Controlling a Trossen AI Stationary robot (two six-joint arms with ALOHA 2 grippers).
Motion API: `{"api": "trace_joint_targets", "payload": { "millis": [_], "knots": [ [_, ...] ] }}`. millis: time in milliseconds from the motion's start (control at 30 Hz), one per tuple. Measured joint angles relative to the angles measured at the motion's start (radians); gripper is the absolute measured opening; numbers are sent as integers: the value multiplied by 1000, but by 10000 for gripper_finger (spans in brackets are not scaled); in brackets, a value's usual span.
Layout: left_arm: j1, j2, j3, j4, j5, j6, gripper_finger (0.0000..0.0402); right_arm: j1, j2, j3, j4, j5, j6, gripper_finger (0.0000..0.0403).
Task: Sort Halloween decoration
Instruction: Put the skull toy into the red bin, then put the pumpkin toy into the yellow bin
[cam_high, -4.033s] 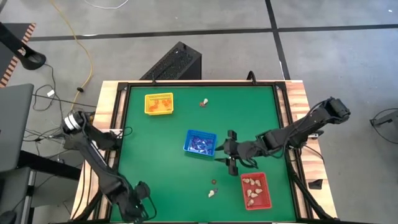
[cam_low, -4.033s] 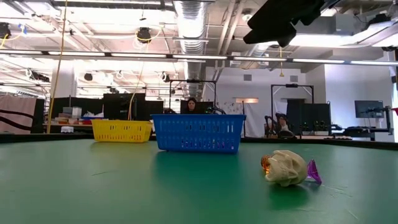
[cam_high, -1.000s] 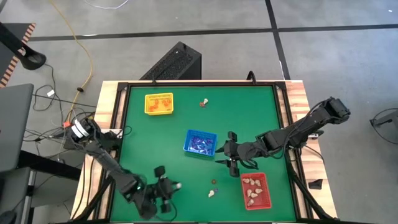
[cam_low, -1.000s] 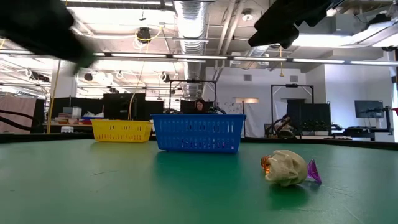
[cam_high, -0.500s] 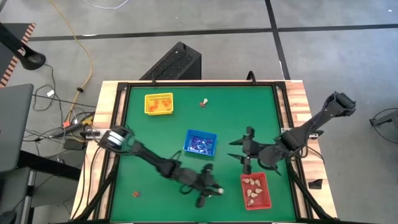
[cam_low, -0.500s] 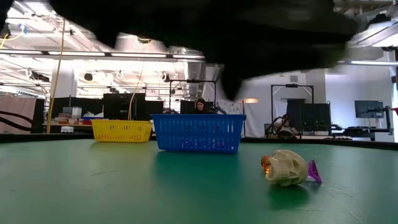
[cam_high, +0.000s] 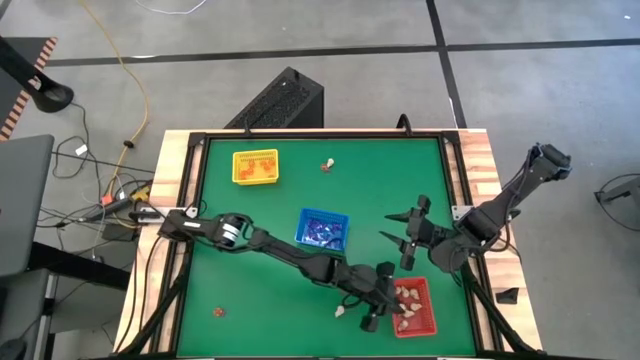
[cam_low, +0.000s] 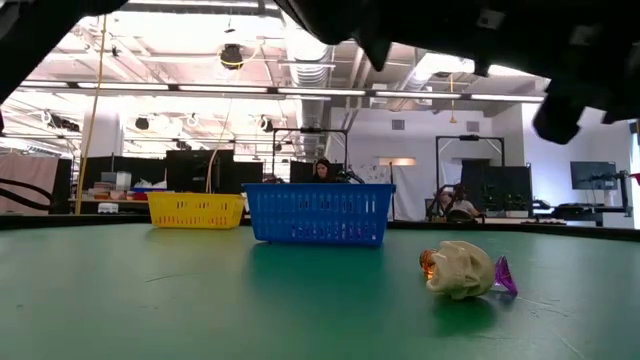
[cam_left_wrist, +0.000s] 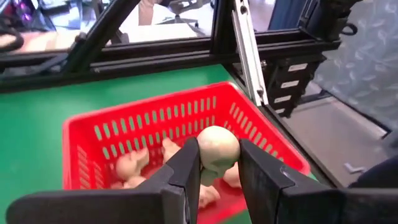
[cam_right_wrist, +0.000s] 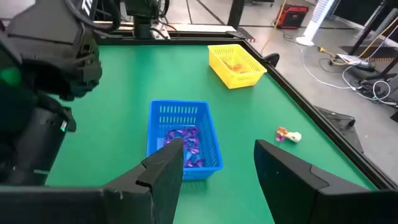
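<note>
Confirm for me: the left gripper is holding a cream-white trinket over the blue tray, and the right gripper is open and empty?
Wrong tray. The left wrist view shows the left gripper holding the cream-white trinket over the red tray, not the blue one. The right gripper is open and empty, as you said.

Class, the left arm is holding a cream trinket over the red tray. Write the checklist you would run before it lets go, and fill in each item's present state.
1. Left gripper shut on the cream skull trinket: ok.
2. Trinket above the red tray, not the green table: ok in the left wrist view.
3. Tray already holds like-coloured cream trinkets: ok.
4. Right gripper out of the way, jaws open and empty, beside the tray: ok.
5. Height of the drop above the tray floor: cannot tell.
6. Sorting finished: not ok; a trinket lies on the table near the tray.
</note>
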Motion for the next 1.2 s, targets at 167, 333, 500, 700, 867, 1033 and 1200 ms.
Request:
{"api": "trace_joint_targets", "payload": {
  "millis": [167, 333, 500, 700, 867, 1033, 1200],
  "knots": [
    [4, 23, 45, 2, -22, 58, 81, -1, 0, 0, 0, 13, 0, 225],
    [5, 23, 46, -37, -38, 137, 99, -2, 1, 0, 3, 15, 1, 225],
    [-5, 23, 46, -29, -49, 184, 157, -2, 1, 0, 21, 16, 0, 225],
    [-8, 22, 122, -144, -72, 195, 194, -2, 1, 0, 29, 17, 0, 225],
    [-26, 19, 277, -451, -99, 273, 196, -2, 1, 0, 27, 49, -1, 225],
    [-47, 12, 397, -718, -186, 292, 196, -2, 3, 0, 26, 50, -1, 225],
    [-64, -30, 381, -919, -241, 260, 196, -2, 3, 0, 29, 50, -1, 225]
  ]
}}
